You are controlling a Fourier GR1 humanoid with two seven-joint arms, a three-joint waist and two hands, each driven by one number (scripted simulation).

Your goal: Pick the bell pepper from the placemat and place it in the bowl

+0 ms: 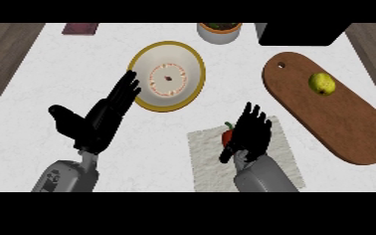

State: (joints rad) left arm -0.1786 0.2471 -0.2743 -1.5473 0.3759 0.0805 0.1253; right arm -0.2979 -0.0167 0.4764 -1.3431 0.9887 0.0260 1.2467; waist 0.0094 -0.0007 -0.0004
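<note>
A white table [66,79] filled the head view, seen from steeply above. Near the lower centre lay a pale placemat [209,169], and on it sat the red bell pepper [228,136], only a sliver of it showing with its green stem toward the top of the frame. The right hand [249,134] covered most of the pepper from the right, its fingers pointing up the frame and still extended, not yet curled round the vegetable, though they appeared to touch it. The pepper lay at the left edge of that hand, toward its thumb side; its long axis could not be judged.

The bowl [192,59], gold-rimmed and pale inside, stood in the upper centre, up and to the left of the pepper and well apart from it. The carry would probably run diagonally up and left. The left hand [103,114] rested open at the lower left, fingers straight, its tips just at the bowl's left rim.

At the right lay a brown cutting board [301,109] bearing a yellow-green fruit [322,83].
</note>
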